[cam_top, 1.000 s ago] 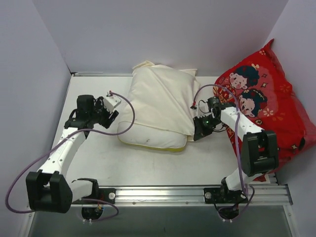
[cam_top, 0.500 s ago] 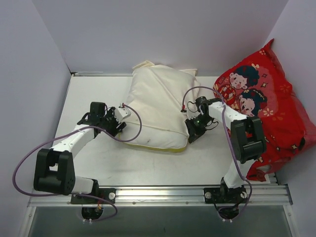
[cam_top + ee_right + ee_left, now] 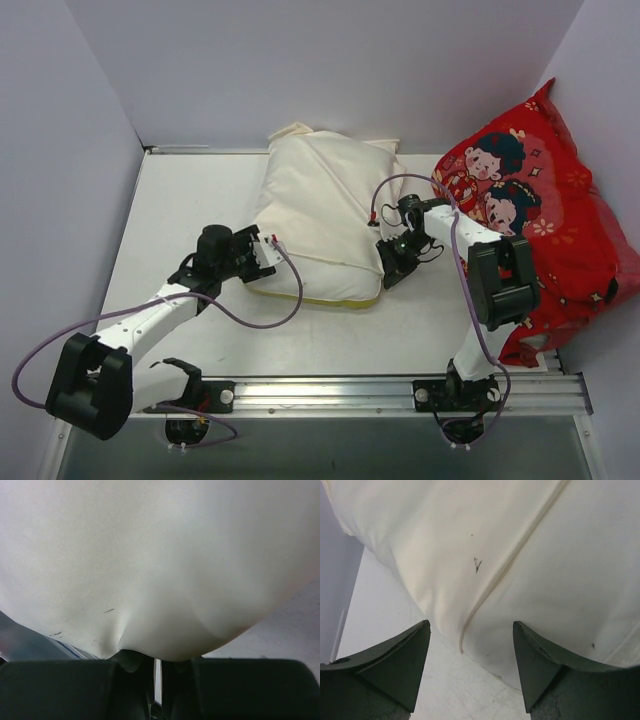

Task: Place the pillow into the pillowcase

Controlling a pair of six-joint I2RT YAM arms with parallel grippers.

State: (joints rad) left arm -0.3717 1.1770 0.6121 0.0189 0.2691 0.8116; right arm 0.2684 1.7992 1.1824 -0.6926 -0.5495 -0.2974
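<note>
The cream pillowcase lies in the middle of the table over the white pillow, whose yellow-piped front edge pokes out at the near side. My left gripper is open at the bundle's front left corner. In the left wrist view its jaws stand wide apart, with the pillowcase hem and bare table between them. My right gripper is at the front right corner. In the right wrist view its fingers are closed, with puckered pillowcase fabric bulging over their tips.
A red cushion with cartoon children leans against the right wall, just behind my right arm. Grey walls close in the white table at the back and on both sides. A metal rail runs along the near edge.
My left gripper has swung right and nearer, from the table's left side to the bundle's front left corner. My right gripper shifted slightly left against the front right corner.
</note>
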